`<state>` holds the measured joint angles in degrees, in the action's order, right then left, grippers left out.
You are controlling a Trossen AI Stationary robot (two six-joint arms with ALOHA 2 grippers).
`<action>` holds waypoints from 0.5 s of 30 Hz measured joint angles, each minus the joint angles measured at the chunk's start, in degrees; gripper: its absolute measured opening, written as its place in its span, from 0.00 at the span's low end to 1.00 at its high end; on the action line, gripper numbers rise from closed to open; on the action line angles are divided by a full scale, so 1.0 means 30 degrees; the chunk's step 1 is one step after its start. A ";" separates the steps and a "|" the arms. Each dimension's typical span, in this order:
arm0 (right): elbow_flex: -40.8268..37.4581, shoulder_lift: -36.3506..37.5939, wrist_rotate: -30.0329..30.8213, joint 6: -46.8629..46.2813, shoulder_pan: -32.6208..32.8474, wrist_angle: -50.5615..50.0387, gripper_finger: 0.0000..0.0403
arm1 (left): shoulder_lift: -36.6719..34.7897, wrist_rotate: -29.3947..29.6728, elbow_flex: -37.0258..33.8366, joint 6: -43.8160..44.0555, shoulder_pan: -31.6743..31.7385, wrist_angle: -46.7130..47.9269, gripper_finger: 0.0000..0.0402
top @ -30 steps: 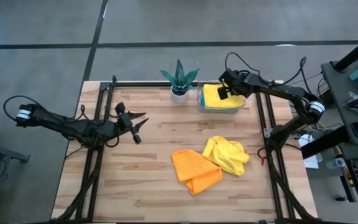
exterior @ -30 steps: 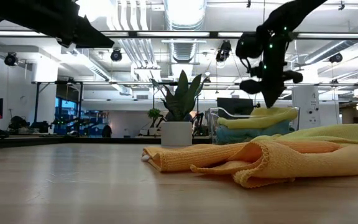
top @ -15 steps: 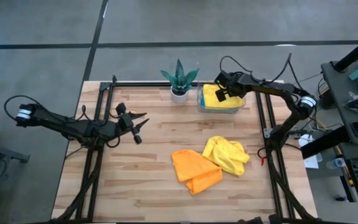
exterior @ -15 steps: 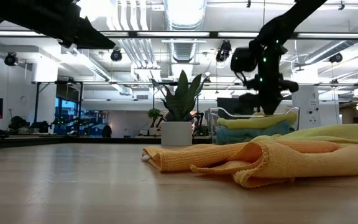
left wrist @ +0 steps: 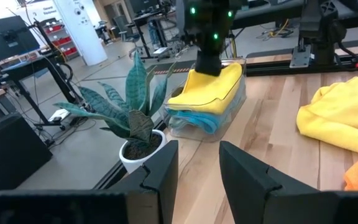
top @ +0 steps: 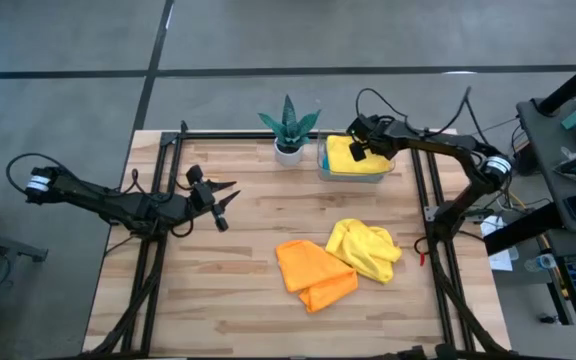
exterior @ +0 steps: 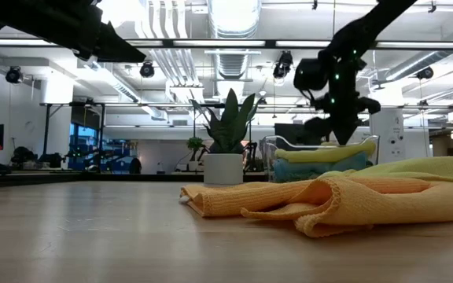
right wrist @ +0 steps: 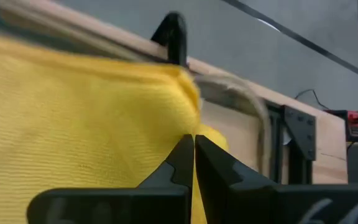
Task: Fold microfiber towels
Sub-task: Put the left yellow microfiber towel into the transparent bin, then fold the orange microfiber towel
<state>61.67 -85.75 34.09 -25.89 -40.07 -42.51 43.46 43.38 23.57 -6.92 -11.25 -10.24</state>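
Two arms, both over the wooden table (top: 228,260) in the high view. Left gripper (top: 224,200) sits mid-left of frame, fingers partly apart w/ nothing between them; left wrist view confirms the gap is bare, pointing toward the potted plant (top: 289,127) and tray.

Centre-top: plant in white pot, just beside the clear plastic tray (top: 322,158). Tray holds a folded stack. High view shows the yellow folded towel (top: 348,153) on top and a bit of blue beside it; left wrist view shows a sky blue towel (left wrist: 199,117) under it, and low view also shows blue below yellow. Can't tell if more lies underneath.

Lower centre: orange towel (top: 308,272), roughly folded, flat, layers uneven at the edge. Touching its right side, the loose yellow towel (top: 366,248), crumpled in a heap, unfolded. Low view shows orange cloth's rippled folds up close in the foreground, w/ the yellow one rising behind it at far right.

Upper right: right gripper (top: 359,150) is down on the tray stack. Right wrist view shows what others don't: fingers (right wrist: 178,163) closed tip to tip, pressed onto the yellow terry surface at the towel's folded corner, tray rim beyond. No cloth visibly pinched between them. Low view has that gripper's tip meeting the stack's top.
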 joint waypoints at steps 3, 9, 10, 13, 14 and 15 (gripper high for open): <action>-0.0450 -0.0628 0.0000 0.0005 0.0007 0.0644 0.02 | 0.0000 0.0000 0.0000 0.0000 -0.0007 0.0044 0.26; -0.0232 -0.0952 0.0023 0.0401 0.0015 0.0361 0.02 | 0.0000 -0.0003 0.0000 0.0007 -0.0002 0.0040 0.26; -0.0060 -0.0707 0.0077 0.0401 0.0022 0.0210 0.02 | 0.0000 0.0000 -0.0003 0.0010 -0.0003 0.0036 0.26; 0.0457 0.0167 0.0163 0.0379 0.0131 -0.0486 0.02 | 0.0007 -0.0007 -0.0007 0.0045 -0.0007 0.0036 0.26; 0.0584 0.0462 0.0177 0.0379 0.0257 -0.0712 0.02 | 0.0007 -0.0007 -0.0007 0.0073 -0.0007 0.0036 0.26; 0.0655 0.0818 0.0182 0.0383 0.0418 -0.0880 0.02 | 0.0014 -0.0007 -0.0015 0.0131 -0.0007 0.0029 0.26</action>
<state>63.63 -83.30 34.63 -24.74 -38.82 -45.15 43.51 43.35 23.53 -6.52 -11.27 -10.15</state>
